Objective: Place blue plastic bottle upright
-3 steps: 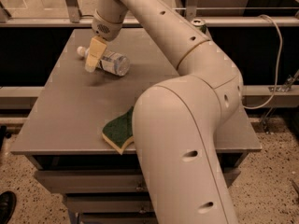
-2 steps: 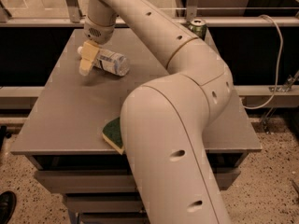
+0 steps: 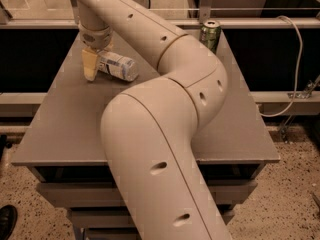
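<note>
The blue plastic bottle lies on its side at the back left of the grey table. It is clear, with a white and pale-blue label. Its cap end points left and is hidden behind my gripper. The gripper reaches down from above, right at the tabletop, and is closing around that cap end; one yellowish finger shows in front of it. My large cream arm sweeps from the lower middle up to the back left.
A green drink can stands upright at the table's back right edge. A rail and a dark gap run behind the table. A white cable hangs at the right. The arm covers the table's middle.
The gripper has slid a little to the left and down along the table, but the bottle has stayed where it was. The arm has swung, so the green can now shows and the sponge is covered.
</note>
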Available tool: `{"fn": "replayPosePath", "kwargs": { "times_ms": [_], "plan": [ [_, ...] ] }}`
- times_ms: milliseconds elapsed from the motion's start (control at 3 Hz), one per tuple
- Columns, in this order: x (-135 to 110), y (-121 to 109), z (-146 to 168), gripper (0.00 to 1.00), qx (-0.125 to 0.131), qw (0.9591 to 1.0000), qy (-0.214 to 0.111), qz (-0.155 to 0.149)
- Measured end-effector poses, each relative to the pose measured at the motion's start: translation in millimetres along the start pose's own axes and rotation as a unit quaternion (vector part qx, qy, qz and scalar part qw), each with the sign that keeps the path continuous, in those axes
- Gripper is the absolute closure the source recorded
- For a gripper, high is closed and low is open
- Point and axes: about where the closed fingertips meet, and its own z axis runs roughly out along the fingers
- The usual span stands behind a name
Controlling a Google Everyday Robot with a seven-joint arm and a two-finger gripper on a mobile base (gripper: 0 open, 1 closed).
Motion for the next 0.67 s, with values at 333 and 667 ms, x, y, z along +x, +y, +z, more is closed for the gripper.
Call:
{"fn": "replayPosePath", "kwargs": {
  "times_ms": [333, 667],
  "plan": [
    [-1.4, -3.2, -0.5, 0.47, 0.019, 0.9995, 0.024, 0.012],
    [-6.7, -4.0, -9.6, 0.71, 0.032, 0.9992, 0.022, 0.012]
  ]
}}
